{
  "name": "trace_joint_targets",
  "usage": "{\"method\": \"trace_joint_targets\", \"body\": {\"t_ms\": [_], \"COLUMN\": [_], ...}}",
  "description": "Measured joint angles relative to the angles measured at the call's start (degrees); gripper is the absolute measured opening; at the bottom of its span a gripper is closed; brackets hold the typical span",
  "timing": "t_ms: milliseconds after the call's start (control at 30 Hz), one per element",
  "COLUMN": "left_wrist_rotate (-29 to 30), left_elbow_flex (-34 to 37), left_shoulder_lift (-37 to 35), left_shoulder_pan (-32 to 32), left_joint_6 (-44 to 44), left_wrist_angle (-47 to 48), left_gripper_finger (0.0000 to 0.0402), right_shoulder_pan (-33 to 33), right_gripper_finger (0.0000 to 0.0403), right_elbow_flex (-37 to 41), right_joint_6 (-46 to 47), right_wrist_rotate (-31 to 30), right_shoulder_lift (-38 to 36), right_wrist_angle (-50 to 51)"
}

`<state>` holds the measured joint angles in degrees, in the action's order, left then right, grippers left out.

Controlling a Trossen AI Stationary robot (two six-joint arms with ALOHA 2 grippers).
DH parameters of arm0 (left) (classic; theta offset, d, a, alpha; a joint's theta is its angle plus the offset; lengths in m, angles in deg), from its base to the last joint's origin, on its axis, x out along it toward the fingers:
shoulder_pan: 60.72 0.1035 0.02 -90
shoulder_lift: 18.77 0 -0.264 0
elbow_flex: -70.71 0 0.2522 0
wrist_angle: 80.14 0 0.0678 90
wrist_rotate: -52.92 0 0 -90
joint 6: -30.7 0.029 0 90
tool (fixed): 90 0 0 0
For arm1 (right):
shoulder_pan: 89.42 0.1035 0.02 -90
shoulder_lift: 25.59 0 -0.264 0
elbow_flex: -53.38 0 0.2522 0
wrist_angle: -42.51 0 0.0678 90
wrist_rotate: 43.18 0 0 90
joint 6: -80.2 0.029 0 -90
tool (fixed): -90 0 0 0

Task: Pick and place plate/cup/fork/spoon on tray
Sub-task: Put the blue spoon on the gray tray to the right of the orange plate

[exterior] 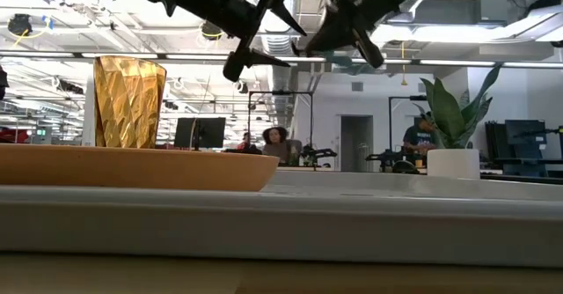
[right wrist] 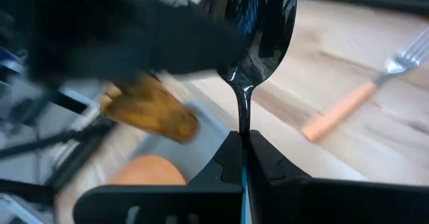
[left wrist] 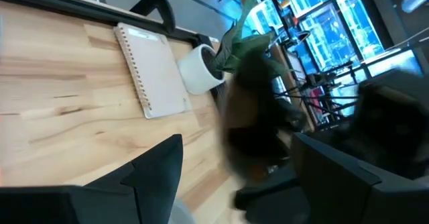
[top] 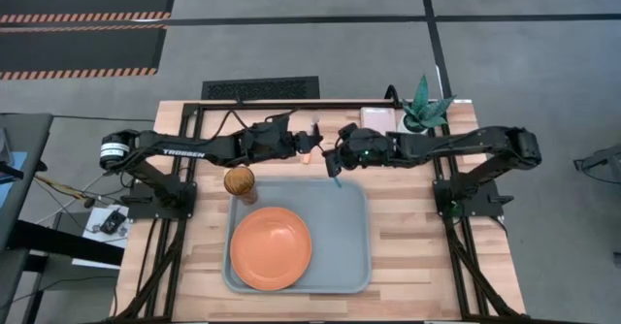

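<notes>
While the right gripper [right wrist: 242,150] pinches the teal-handled, dark-bowled spoon [right wrist: 258,43] above the far rim of the grey-blue rectangular tray [top: 349,256], the left gripper [top: 312,142] hangs just beside it with fingers spread.

The right wrist view shows the orange-handled metal fork [right wrist: 362,93] lying on the wooden table [top: 417,237]. From above, the round orange plate [top: 271,248] sits on the tray with the amber tumbler cup [top: 239,180] at its far left corner. The left wrist view takes in a spiral notebook [left wrist: 151,70] and white plant pot [left wrist: 198,70].
</notes>
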<state>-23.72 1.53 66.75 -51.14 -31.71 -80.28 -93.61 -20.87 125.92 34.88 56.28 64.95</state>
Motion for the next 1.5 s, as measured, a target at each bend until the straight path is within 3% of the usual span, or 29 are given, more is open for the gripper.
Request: {"method": "trace_joint_targets", "body": {"t_ms": [367, 800, 1133, 1267, 1500], "left_wrist_rotate": [-0.05, -4.00, -3.59, -3.85, -7.24], "left_elbow_flex": [0.00, 0.00, 0.02, 0.04, 0.02], "left_shoulder_lift": [0.00, 0.00, 0.02, 0.07, 0.04], "left_shoulder_pan": [0.00, 0.00, 0.00, 0.00, 0.00], "left_joint_6": [0.03, -0.93, -1.25, -0.83, 7.22], "left_wrist_angle": [1.45, 1.58, 3.55, 3.57, 4.33], "left_gripper_finger": [0.0250, 0.0104, 0.0014, 0.0004, 0.0001], "right_shoulder_pan": [3.10, 3.72, 4.22, 4.17, 5.23], "right_gripper_finger": [0.0009, 0.0010, 0.0017, 0.0061, 0.0196], "right_elbow_flex": [0.13, 0.17, 0.13, 0.09, 0.12], "right_joint_6": [-0.50, -0.38, -0.46, -1.17, -2.05], "right_wrist_rotate": [0.00, -0.91, -0.35, 1.06, 3.35], "right_shoulder_lift": [-0.04, 0.02, -0.05, -0.09, -2.54], "right_wrist_angle": [3.11, 4.18, 4.02, 3.92, 7.72]}}
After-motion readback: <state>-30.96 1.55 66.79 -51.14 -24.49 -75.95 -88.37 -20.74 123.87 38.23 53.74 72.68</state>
